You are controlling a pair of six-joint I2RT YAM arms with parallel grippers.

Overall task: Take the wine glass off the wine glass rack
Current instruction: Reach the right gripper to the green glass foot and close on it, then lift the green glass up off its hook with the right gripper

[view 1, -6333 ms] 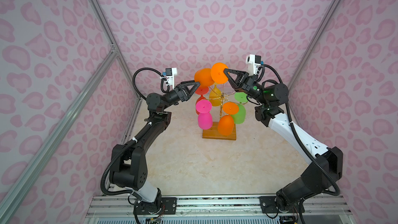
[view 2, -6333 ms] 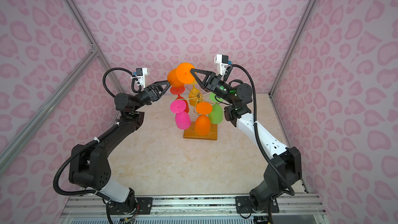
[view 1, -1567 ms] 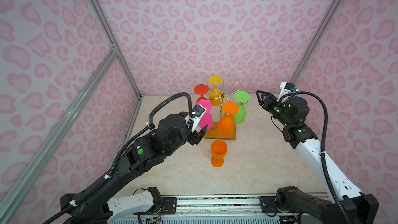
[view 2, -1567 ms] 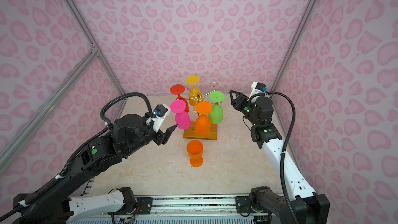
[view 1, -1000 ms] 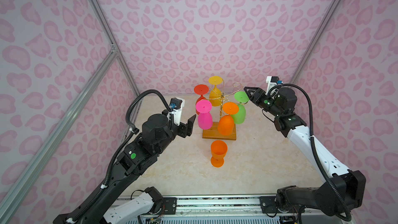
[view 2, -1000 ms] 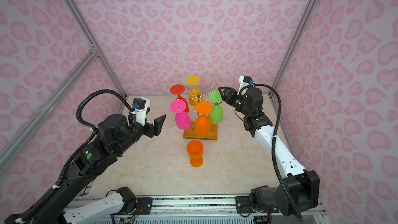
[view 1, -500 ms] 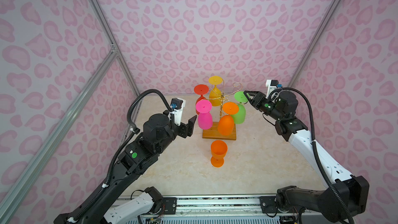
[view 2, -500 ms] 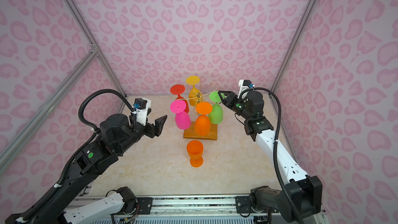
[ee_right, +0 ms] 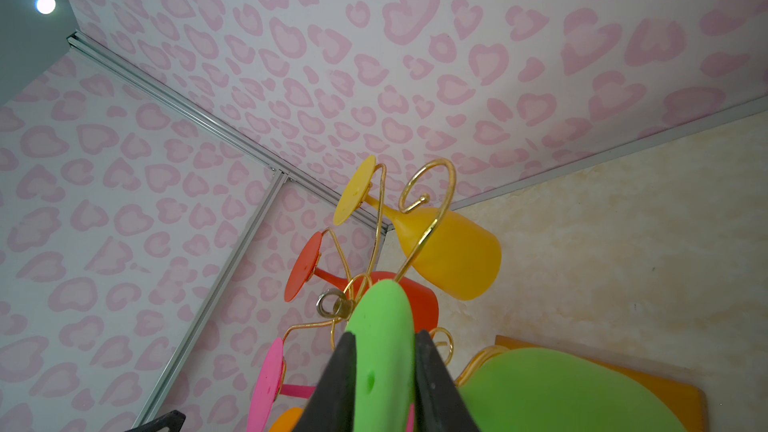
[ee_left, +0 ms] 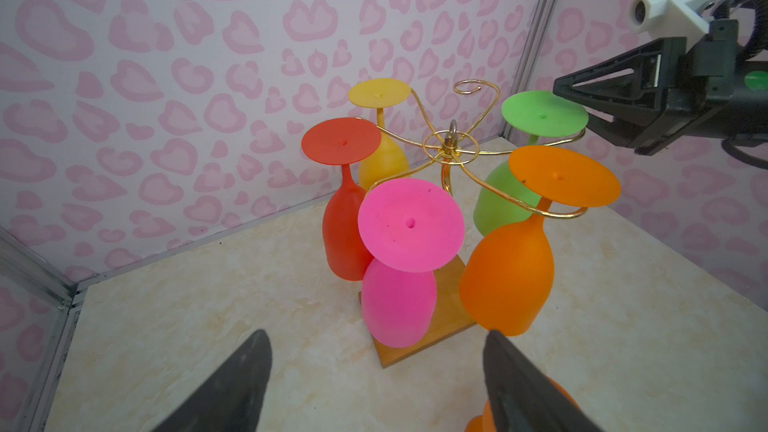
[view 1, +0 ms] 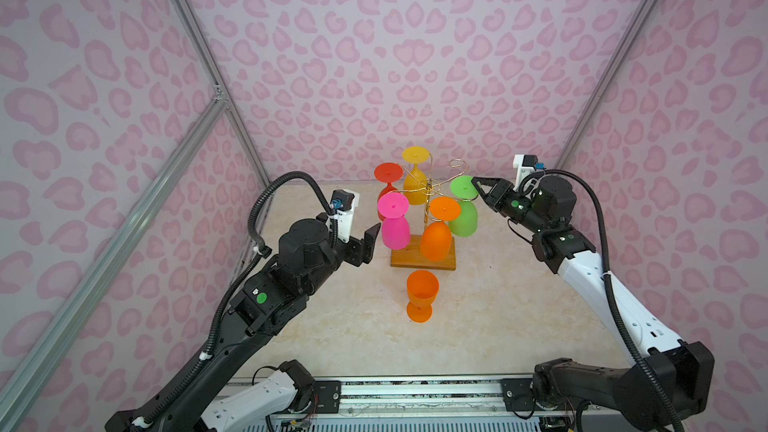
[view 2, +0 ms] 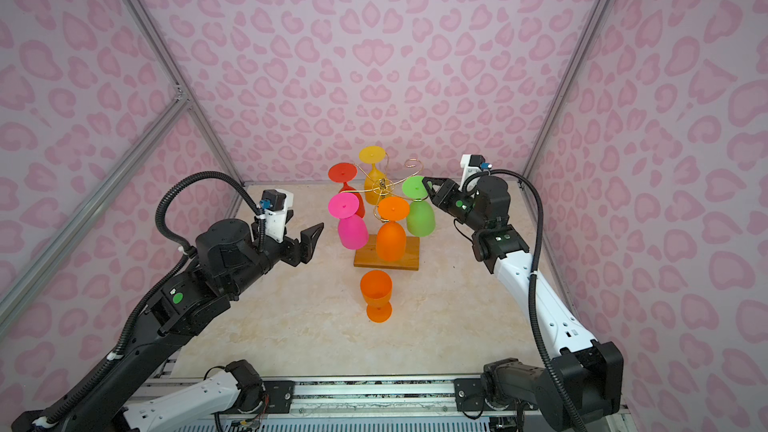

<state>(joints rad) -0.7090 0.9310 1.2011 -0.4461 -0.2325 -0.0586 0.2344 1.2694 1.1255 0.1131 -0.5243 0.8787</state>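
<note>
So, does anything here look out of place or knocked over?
Nothing spilled or broken. One orange glass stands upright on the table before the wine glass rack, where five others hang upside down; one curled arm sits empty.

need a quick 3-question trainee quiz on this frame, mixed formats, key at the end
1. Multiple choice: the right claw has its fingers on either side of which glass's foot?
A) red wine glass
B) green wine glass
C) pink wine glass
2. True or false: the left claw is holding a glass.
3. Count: how many glasses hang from the wine glass rack?

Key
1. B.
2. False: it is open and empty.
3. Five. A sixth, the upright orange wine glass, stands on the table in front of the rack's base.
</note>
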